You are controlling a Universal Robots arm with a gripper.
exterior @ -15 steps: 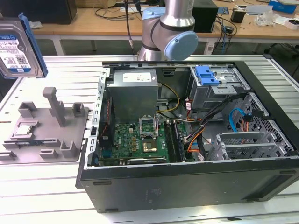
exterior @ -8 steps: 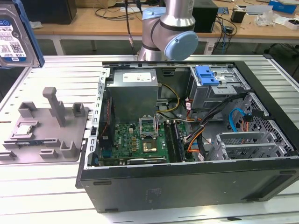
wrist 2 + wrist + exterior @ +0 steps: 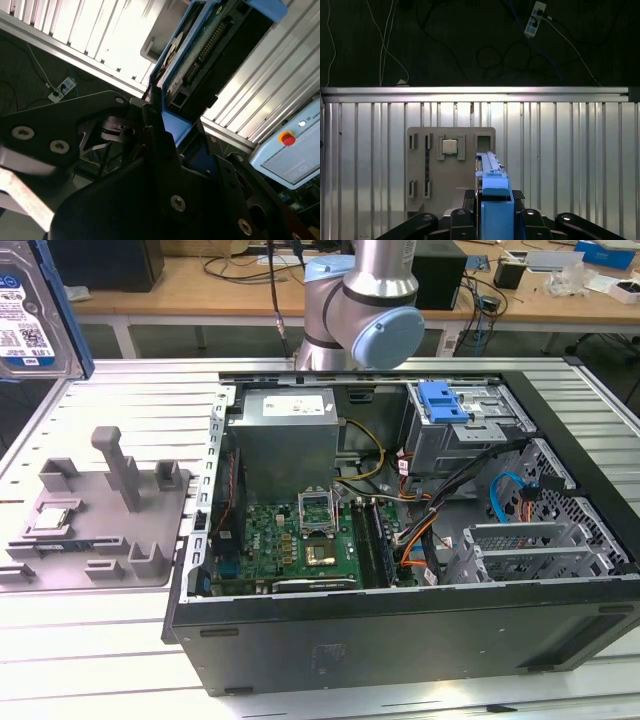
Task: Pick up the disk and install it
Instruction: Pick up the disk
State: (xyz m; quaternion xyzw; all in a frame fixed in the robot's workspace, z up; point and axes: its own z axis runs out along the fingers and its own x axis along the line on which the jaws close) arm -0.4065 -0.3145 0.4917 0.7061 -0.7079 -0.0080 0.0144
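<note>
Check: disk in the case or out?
Out. The gripper holds the disk in the air over the grey tray, outside the case.

Grey arm (image 3: 365, 300) with pale-blue joint caps, black pincer (image 3: 495, 202) clamped edgewise on the disk (image 3: 489, 165)

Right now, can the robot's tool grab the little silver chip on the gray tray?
Probably not. The tool is shut on the disk, so it has no room for more. The chip itself lies uncovered on the gray tray, nothing over it.
</note>
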